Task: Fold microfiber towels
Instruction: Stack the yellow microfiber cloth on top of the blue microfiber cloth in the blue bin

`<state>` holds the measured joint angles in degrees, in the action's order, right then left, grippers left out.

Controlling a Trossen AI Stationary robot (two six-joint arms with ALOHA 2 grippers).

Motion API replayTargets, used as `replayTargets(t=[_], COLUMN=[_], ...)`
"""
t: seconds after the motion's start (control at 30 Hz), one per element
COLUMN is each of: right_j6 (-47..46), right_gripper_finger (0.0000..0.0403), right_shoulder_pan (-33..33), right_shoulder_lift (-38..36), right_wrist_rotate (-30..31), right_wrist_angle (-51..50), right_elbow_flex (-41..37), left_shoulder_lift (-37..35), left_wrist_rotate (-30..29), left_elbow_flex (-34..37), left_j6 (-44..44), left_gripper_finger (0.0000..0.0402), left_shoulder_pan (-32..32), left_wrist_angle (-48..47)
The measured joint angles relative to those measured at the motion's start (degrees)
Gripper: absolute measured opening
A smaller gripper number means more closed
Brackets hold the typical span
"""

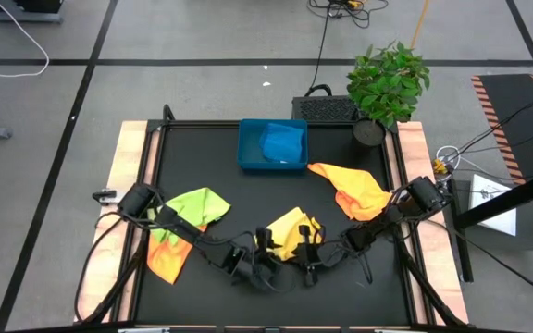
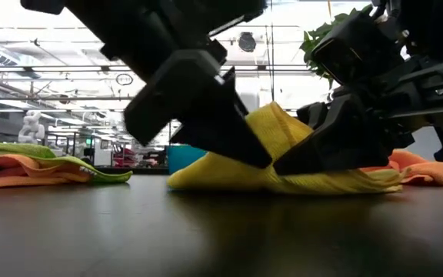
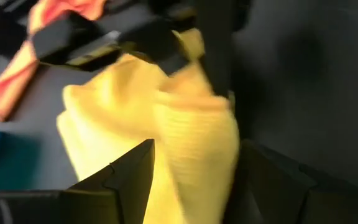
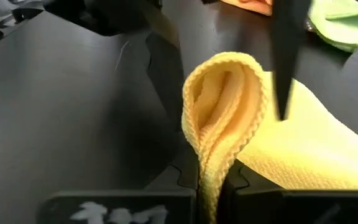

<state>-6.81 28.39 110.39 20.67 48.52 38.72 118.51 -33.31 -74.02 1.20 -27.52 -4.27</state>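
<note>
The black surface [image 1: 211,176] carries the blue tray [image 1: 272,145] at the back, an orange towel [image 1: 354,190] to the right, a lime and orange pile [image 1: 185,222] to the left, and the yellow towel [image 1: 291,231] near the middle between both arms. The right gripper [image 4: 211,186] is clamped tight on a doubled hem of the yellow towel; the left gripper [image 3: 194,180] stands wide, fingers astride the cloth, holding nothing. To fold well, I judge the left should pinch the matching corner before either lifts; keep the edge taut and level.
</note>
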Motion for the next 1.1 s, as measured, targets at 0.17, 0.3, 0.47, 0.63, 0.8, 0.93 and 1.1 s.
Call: replayTargets(t=[0.17,0.3,0.47,0.63,0.8,0.93,1.1], right_j6=[0.00,-0.02,-0.02,0.86,2.07,2.16,2.93], right_gripper_finger=[0.0004,0.0004,0.0004,0.0006,0.0053,0.0123,0.0209], right_shoulder_pan=[-0.09,-0.08,-0.08,-0.23,-0.18,0.34,1.64], right_shoulder_lift=[0.00,0.00,-0.02,-0.02,-0.11,-0.16,-0.31], right_wrist_rotate=[0.00,0.00,0.01,0.39,-1.27,0.05,6.41], right_wrist_angle=[-0.26,-0.32,-0.32,-0.32,-1.97,-7.24,-12.22], right_elbow_flex=[0.00,0.00,0.00,0.00,0.00,0.03,0.17], left_shoulder_lift=[0.03,0.03,0.03,0.03,-1.21,-3.68,-5.92], left_wrist_rotate=[-1.54,-0.89,-0.44,1.32,1.58,1.24,0.26], left_elbow_flex=[-0.02,-0.02,-0.02,-0.02,0.07,0.07,0.03], left_j6=[-1.83,-3.70,-3.95,-5.09,-5.38,-5.32,-4.46], left_gripper_finger=[0.0235,0.0193,0.0094,0.0012,0.0006,0.0005,0.0005], left_shoulder_pan=[0.34,0.34,0.34,0.32,0.34,0.34,0.34], left_wrist_angle=[1.80,3.34,3.38,3.08,2.50,1.37,-1.27])
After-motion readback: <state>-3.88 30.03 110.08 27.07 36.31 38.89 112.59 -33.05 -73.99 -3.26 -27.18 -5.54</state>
